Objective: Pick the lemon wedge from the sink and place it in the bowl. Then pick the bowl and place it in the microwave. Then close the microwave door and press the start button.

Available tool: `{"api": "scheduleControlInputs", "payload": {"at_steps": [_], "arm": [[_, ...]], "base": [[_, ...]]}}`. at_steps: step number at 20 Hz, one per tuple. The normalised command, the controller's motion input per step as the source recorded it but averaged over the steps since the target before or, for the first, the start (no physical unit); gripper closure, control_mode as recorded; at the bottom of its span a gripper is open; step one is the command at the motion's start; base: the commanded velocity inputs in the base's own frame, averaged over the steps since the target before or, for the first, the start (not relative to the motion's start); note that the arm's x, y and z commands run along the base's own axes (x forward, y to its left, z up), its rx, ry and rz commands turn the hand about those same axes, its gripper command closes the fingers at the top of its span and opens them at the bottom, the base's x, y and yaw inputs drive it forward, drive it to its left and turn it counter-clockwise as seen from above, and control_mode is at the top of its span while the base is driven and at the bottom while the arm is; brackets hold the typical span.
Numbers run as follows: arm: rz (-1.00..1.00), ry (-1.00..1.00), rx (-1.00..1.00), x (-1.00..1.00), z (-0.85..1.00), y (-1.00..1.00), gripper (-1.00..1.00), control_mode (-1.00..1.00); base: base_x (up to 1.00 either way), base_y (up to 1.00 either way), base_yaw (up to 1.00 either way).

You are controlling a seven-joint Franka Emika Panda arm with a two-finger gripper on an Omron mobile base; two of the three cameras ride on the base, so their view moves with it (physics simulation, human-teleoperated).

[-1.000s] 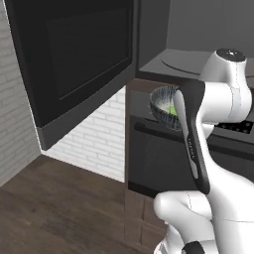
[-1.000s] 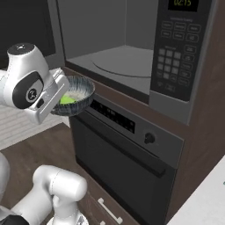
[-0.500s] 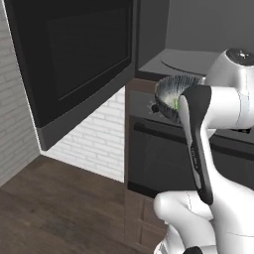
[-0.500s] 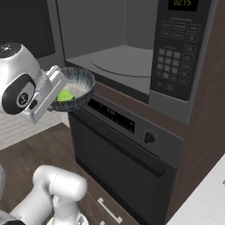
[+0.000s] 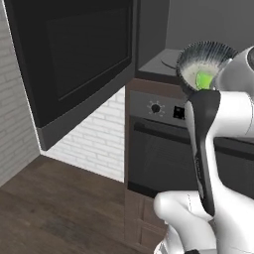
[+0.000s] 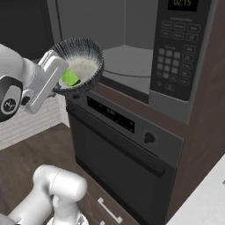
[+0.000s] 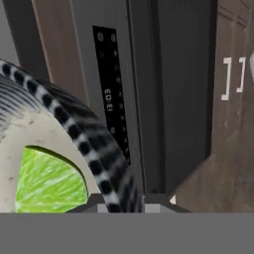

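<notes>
The claw (image 6: 66, 83) is clamping the near rim of the bowl (image 6: 85, 59), its jaws pinching the wall from both sides, as the hand view shows with the rim running down between the two tips. The bowl is hanging tilted, raised in front of the open microwave (image 6: 132, 57), just above the oven (image 6: 118, 149) that is sitting below the claw.

The bowl is looking dark blue-grey outside with pale streaks radiating along its rim, and speckled cream inside. The lemon wedge (image 6: 70, 78) is lying inside it, right against the claw's side of the bowl, bright yellow-green with fine pale veins showing in the hand view (image 7: 47, 181).

Beyond the bowl, the microwave's grey cavity is standing open with its round turntable (image 6: 125, 59) lying flat. The microwave door (image 5: 74, 64), a large black panel with a dark window, is swinging wide open well off to the claw's left. To the claw's right, the keypad (image 6: 176, 52) is showing rows of small buttons, too small to read, and a green display (image 6: 182, 3) above it is reading roughly "02:15". The oven's black panel is carrying small pale marks I cannot read.

The oven is showing a round knob (image 6: 149, 138) and a long bar handle. Brown wood casing is framing both appliances, a white brick wall (image 5: 104, 134) is standing behind the door, and dark wooden floor (image 5: 59, 208) is spreading below.
</notes>
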Motion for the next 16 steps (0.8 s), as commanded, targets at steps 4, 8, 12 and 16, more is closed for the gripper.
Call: {"api": "scheduleControlInputs", "payload": {"at_steps": [4, 8, 12, 16], "arm": [[-0.30, -0.09, -0.04, 0.47, 0.36, -0.32, 1.00, -1.00], [-0.33, -0.02, -0.09, 0.62, 0.29, -0.38, 1.00, -1.00], [-0.18, 0.00, -0.01, 0.69, 0.07, -0.42, 1.00, -1.00], [-0.02, 0.00, 0.01, 0.68, 0.00, -0.33, 1.00, -1.00]], "base": [[0.00, 0.00, 0.00], [0.00, 0.00, 0.00], [0.00, 0.00, 0.00], [0.00, 0.00, 0.00]]}}
